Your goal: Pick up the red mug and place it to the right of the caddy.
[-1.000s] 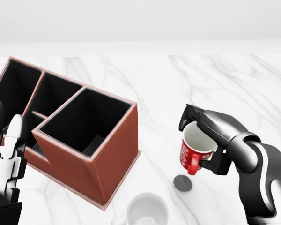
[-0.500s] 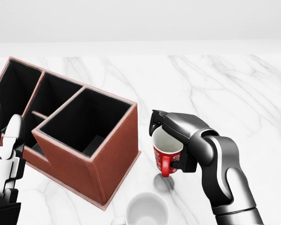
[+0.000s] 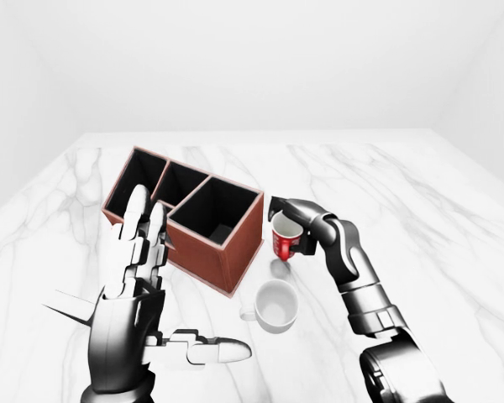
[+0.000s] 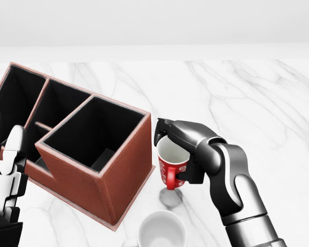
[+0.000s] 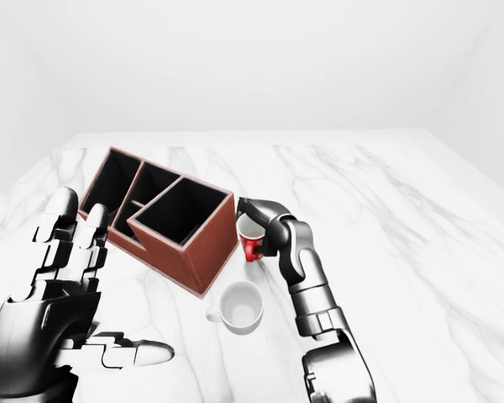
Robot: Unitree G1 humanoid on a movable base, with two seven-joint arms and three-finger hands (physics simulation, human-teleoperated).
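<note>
Nearest, the grey left hand point(image 3: 139, 294) stands raised with fingers spread wide, holding nothing. A round white ceramic mug point(image 4: 161, 230) sits on the white grey-veined marble tabletop point(image 4: 257, 98). Beyond it, the right hand point(image 4: 188, 149) clasps the glossy red mug point(image 4: 171, 163), held above its shadow just right of the brown leather-look compartmented caddy point(image 4: 124, 170). Plain white walls point(image 3: 252, 67) close the room.
</note>
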